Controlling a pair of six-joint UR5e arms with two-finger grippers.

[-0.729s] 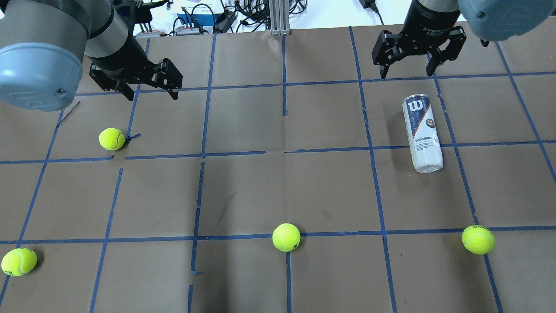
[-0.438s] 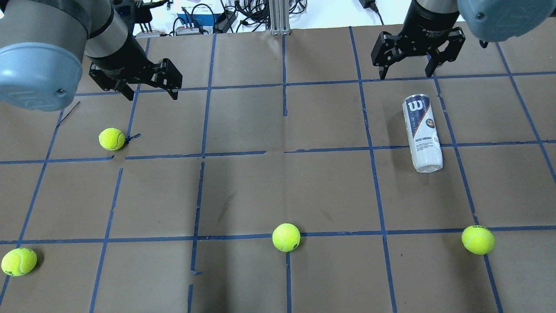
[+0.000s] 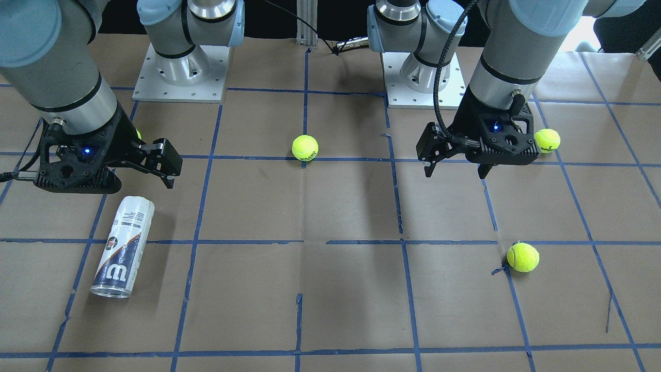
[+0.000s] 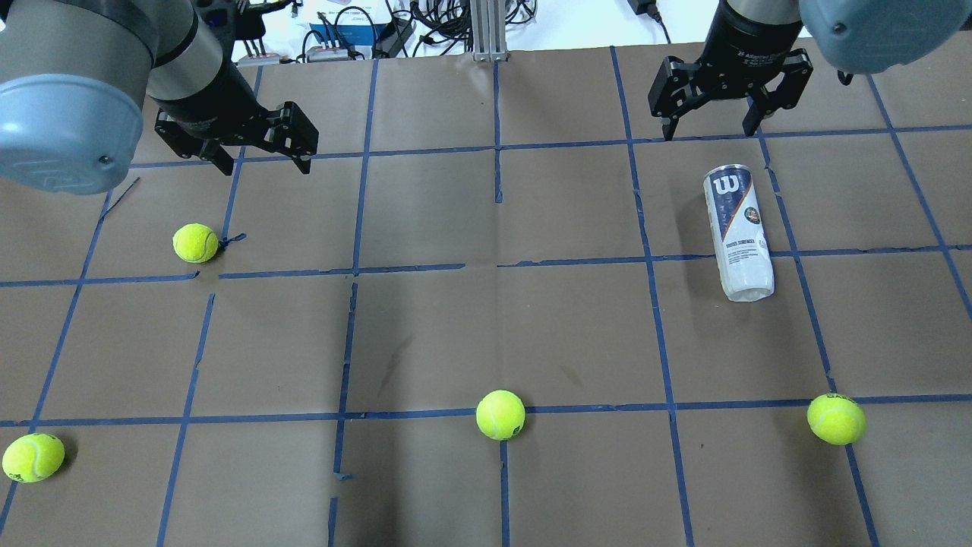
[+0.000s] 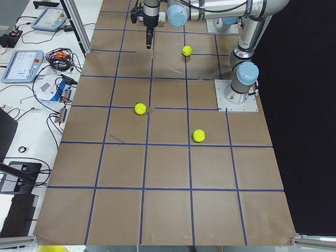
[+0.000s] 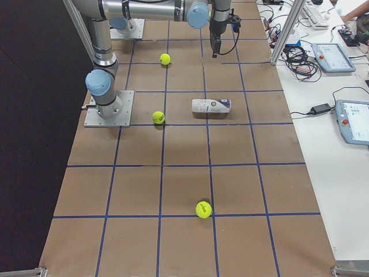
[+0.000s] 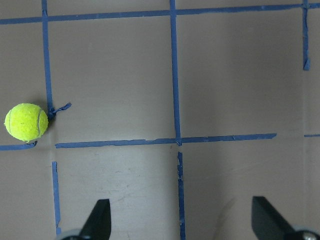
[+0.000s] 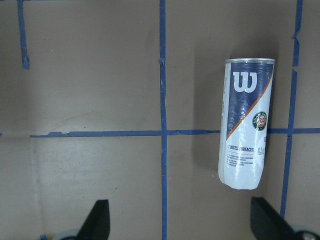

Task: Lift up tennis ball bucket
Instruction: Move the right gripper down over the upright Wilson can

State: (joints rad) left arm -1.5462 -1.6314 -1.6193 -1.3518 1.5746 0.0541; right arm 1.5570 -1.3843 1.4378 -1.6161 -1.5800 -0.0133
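Observation:
The tennis ball bucket (image 4: 736, 232) lies on its side on the brown table, W end pointing away from the robot. It also shows in the front view (image 3: 124, 248), the exterior right view (image 6: 211, 107) and the right wrist view (image 8: 246, 122). My right gripper (image 4: 710, 133) is open and empty. It hangs above the table just beyond the bucket's far end, not touching it. In the right wrist view the bucket sits right of centre, ahead of the right fingertip (image 8: 267, 220). My left gripper (image 4: 266, 169) is open and empty over the table's far left part, also seen in the front view (image 3: 454, 173).
Several yellow-green tennis balls lie loose: one near the left gripper (image 4: 195, 242), one at the near middle (image 4: 500, 415), one near right (image 4: 836, 418), one near left (image 4: 33, 457). Blue tape lines grid the table. Cables and boxes (image 4: 357, 34) lie beyond the far edge.
Neither gripper has moved and both stay open. The bucket and the balls have not moved.

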